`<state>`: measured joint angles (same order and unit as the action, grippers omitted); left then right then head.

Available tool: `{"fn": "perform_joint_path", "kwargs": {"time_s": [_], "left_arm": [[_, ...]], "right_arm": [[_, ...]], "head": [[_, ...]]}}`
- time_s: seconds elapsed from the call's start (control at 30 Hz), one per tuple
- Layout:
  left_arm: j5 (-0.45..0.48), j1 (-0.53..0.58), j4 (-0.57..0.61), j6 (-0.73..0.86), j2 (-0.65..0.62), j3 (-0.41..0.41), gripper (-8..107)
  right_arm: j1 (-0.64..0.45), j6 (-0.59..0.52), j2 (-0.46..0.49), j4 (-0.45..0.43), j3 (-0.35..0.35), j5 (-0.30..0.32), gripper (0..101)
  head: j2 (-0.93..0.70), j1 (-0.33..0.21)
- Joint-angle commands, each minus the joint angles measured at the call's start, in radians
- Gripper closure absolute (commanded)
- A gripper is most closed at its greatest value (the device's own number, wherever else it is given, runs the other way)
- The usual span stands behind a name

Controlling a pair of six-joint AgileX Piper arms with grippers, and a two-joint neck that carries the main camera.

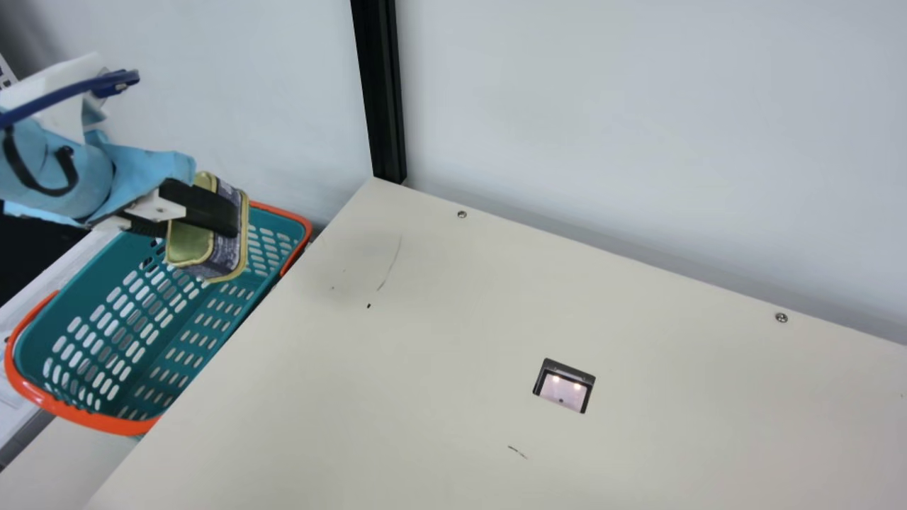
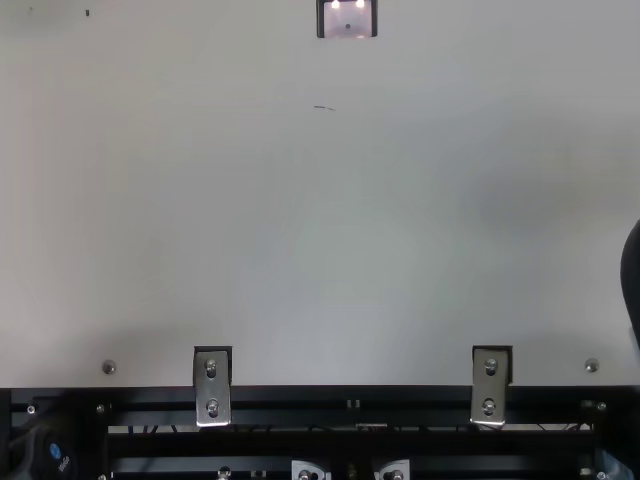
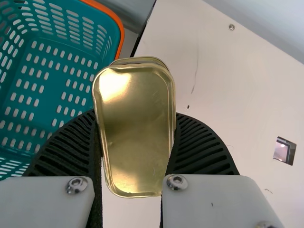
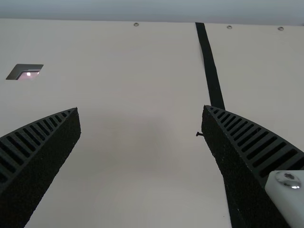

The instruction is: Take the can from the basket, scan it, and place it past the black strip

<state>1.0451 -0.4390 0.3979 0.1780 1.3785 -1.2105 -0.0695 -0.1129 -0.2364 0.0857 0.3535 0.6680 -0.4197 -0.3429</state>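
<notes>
Can (image 3: 137,133): I guessed it was hard, smooth and not too heavy; it could slip, or get a dent if squeezed too much.
Best hold: I judged it was the middle of its two long sides, between the rims.
Left gripper (image 3: 135,113): its fingers pinched the can by those sides.
Can's place: up in the air, over the far part of the basket (image 1: 106,423) at the left.
Left arm (image 1: 49,170): it came in from the left, fingers pointing right.
Right gripper (image 4: 140,108): its fingers were spread wide with nothing between them.
</notes>
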Motion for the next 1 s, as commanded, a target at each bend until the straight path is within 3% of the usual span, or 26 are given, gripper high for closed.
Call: {"fn": "perform_joint_path", "kwargs": {"time_s": [0.0,0.17,0.37,0.97], "left_arm": [[0.0,0.0,0.0,0.0,0.0,0.0,89],[0.024,0.001,0.007,-0.024,-0.001,-0.009,89],[0.175,-0.023,0.063,-0.141,0.01,-0.066,89],[0.175,0.089,0.273,-0.433,0.073,0.118,89]], "right_arm": [[0.0,0.0,0.0,0.0,0.0,0.0,0],[0.0,0.0,0.0,0.0,0.0,0.0,0],[0.0,0.0,0.0,0.0,0.0,0.0,0],[0.0,0.0,0.0,0.0,0.0,0.0,0]], "head": [[-0.011,-0.029],[-0.011,-0.029],[-0.011,-0.029],[-0.011,-0.029]]}}
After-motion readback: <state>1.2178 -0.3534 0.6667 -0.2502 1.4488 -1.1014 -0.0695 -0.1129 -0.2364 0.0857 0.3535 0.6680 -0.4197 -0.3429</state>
